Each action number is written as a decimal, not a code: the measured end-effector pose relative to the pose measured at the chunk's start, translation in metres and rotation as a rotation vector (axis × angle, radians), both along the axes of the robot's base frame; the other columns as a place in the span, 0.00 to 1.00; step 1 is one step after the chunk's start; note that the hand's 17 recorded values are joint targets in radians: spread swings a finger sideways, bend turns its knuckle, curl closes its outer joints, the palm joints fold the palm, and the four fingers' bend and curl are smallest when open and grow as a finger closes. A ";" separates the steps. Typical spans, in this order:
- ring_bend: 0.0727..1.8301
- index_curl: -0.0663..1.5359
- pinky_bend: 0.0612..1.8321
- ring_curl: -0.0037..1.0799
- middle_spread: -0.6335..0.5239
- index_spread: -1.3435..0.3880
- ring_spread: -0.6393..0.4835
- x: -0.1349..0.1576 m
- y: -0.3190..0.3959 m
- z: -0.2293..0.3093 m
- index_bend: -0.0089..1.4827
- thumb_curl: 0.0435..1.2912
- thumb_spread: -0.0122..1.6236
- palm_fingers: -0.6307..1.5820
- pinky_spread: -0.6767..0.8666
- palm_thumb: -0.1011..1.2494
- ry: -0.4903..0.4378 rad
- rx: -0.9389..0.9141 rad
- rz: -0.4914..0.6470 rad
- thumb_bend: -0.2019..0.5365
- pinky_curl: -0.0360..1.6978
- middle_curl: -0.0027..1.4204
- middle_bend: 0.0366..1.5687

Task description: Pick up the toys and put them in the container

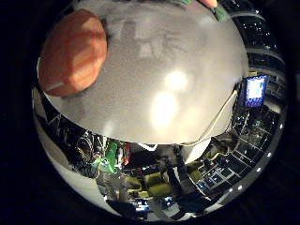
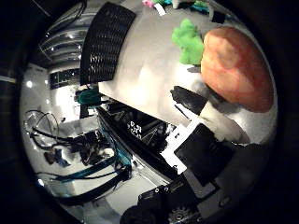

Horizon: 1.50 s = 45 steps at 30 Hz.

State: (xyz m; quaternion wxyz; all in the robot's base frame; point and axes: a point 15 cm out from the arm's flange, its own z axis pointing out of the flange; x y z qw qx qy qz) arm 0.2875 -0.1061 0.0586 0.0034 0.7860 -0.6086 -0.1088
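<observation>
- Little-finger side: I see the orange toy (image 1: 72, 52) held in my hand.
- Thumb side: a green toy (image 2: 188, 41) touches the orange toy; the black container (image 2: 106, 43) stands well apart.
- My hand (image 2: 205, 154) holds the orange toy; how wide it is I cannot tell.
- I judge I've grasped it; next, take the orange toy to the container.

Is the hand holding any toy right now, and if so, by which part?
The orange toy looks held, against the palm. The orange toy with its green top is close to the palm, between its two sides.
</observation>
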 end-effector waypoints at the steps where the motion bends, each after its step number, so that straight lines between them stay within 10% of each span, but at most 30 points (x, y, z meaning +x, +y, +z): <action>1: 0.36 0.20 0.22 0.28 0.44 0.58 0.39 0.001 -0.001 0.001 0.12 0.26 0.61 0.62 0.42 0.66 -0.003 -0.001 -0.001 0.24 0.17 0.27 0.27; 7: 0.50 0.28 0.41 0.38 0.39 0.54 0.37 0.007 -0.004 0.007 0.28 0.27 0.61 0.92 0.18 0.67 -0.024 -0.010 -0.002 0.24 0.23 0.35 0.45; 15: 0.66 0.43 0.60 0.49 0.44 0.61 0.40 0.025 -0.011 0.034 0.65 0.28 0.61 0.91 0.23 0.69 -0.102 -0.038 0.002 0.25 0.33 0.44 0.69; 27: 0.75 0.46 0.68 0.54 0.47 0.66 0.43 0.027 -0.005 0.098 0.78 0.32 0.60 0.84 0.31 0.74 -0.195 -0.059 -0.002 0.25 0.44 0.45 0.81; 45: 0.77 0.44 0.62 0.53 0.47 0.67 0.43 0.112 0.244 0.280 0.81 0.34 0.60 0.83 0.32 0.74 -0.406 0.030 0.259 0.24 0.57 0.42 0.84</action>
